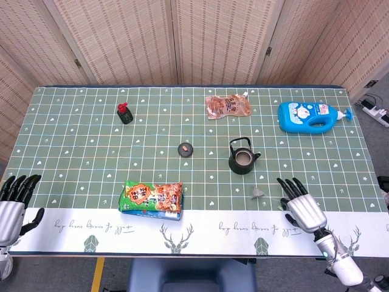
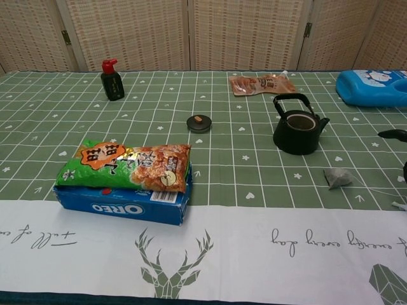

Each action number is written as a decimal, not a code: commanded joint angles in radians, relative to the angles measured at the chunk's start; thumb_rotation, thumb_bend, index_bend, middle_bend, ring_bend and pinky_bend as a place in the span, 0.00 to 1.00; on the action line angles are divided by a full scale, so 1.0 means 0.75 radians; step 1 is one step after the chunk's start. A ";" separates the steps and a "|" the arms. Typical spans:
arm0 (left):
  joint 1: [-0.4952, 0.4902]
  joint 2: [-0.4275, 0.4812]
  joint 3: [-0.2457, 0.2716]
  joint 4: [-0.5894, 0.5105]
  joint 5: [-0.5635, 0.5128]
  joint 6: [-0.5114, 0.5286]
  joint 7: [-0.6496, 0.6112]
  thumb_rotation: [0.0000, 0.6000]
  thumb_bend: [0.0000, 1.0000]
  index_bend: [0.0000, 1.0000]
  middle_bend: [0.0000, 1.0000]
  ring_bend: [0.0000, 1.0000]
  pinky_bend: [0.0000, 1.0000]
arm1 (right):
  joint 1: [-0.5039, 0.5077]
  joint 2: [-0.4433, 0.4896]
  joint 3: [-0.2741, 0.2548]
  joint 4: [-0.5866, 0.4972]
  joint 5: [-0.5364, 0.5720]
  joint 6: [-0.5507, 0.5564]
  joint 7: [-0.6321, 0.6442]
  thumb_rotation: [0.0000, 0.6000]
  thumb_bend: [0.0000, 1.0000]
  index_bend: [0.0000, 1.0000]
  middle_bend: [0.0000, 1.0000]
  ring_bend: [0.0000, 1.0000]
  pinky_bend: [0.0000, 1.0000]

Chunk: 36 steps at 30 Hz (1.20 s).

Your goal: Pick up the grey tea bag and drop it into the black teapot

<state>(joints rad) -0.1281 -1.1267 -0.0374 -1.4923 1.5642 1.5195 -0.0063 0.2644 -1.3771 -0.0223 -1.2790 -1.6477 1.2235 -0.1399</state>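
Note:
The grey tea bag (image 1: pixel 257 192) (image 2: pixel 338 177) lies flat on the green cloth, its thin string trailing right toward a small tag (image 1: pixel 281 208). The black teapot (image 1: pixel 242 159) (image 2: pixel 298 126) stands lidless just behind it, handle up. Its small round lid (image 1: pixel 185 149) (image 2: pixel 199 122) sits apart to the left. My right hand (image 1: pixel 302 208) hovers right of the tea bag, fingers spread, holding nothing; in the chest view only dark fingertips (image 2: pixel 394 134) show at the right edge. My left hand (image 1: pixel 12 204) hovers open at the table's near-left edge.
A green snack bag on a blue Oreo box (image 1: pixel 152 199) (image 2: pixel 127 178) lies at the front left. A small dark bottle with a red cap (image 1: pixel 124 113) (image 2: pixel 112 80), a brown pouch (image 1: pixel 227 106) (image 2: pixel 262 84) and a blue detergent bottle (image 1: pixel 311 115) (image 2: pixel 371 87) sit further back.

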 commanded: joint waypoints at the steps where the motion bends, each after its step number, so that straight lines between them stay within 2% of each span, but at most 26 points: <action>1: 0.000 0.000 0.002 -0.001 0.004 0.000 0.001 1.00 0.39 0.02 0.07 0.04 0.00 | -0.009 -0.025 0.001 0.046 0.024 0.010 0.027 1.00 0.32 0.55 0.00 0.00 0.00; 15: -0.003 0.009 0.005 0.002 0.007 -0.008 -0.024 1.00 0.39 0.03 0.07 0.04 0.00 | 0.022 -0.127 0.009 0.177 0.077 -0.036 0.066 1.00 0.32 0.55 0.00 0.00 0.00; 36: 0.000 0.014 0.008 -0.003 0.014 -0.001 -0.029 1.00 0.39 0.03 0.07 0.04 0.00 | 0.051 -0.143 -0.006 0.167 0.108 -0.074 0.067 1.00 0.32 0.55 0.00 0.00 0.00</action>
<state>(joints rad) -0.1281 -1.1165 -0.0317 -1.4945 1.5745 1.5189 -0.0283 0.3017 -1.4840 -0.0268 -1.1541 -1.5674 1.1691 -0.0905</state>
